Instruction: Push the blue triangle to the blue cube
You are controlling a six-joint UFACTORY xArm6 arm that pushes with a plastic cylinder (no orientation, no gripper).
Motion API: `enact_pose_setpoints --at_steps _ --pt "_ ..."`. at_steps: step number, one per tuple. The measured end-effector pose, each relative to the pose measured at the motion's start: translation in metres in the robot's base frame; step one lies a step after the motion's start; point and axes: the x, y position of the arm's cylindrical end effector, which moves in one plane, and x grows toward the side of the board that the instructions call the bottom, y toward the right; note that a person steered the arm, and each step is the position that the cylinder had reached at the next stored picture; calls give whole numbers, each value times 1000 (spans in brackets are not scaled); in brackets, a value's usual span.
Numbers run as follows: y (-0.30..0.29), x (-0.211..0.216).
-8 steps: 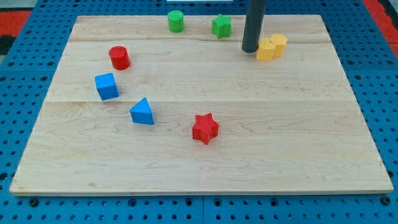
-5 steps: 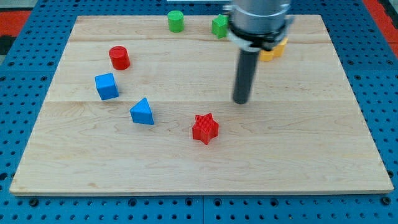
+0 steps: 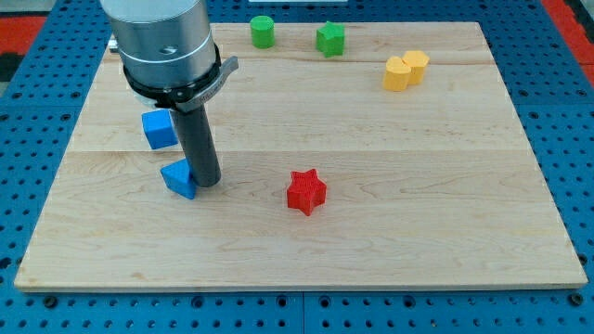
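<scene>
On the wooden counter (image 3: 445,223), the blue cube (image 3: 159,128) sits at the view's left, the blue triangle (image 3: 179,177) just below it. My tip (image 3: 207,181), a bare rod holding nothing, touches the triangle's right side. The red star (image 3: 305,191) lies further right.

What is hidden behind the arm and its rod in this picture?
The blue triangle shows partly beside my tip, on the view's left. The blue cube peeks out higher. Whatever lies behind the grey arm body is covered.
</scene>
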Motion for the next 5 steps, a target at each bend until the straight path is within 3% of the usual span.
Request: enact_pose_setpoints --at_steps 2,5 --pt "2 26" --pt "-83 -16"
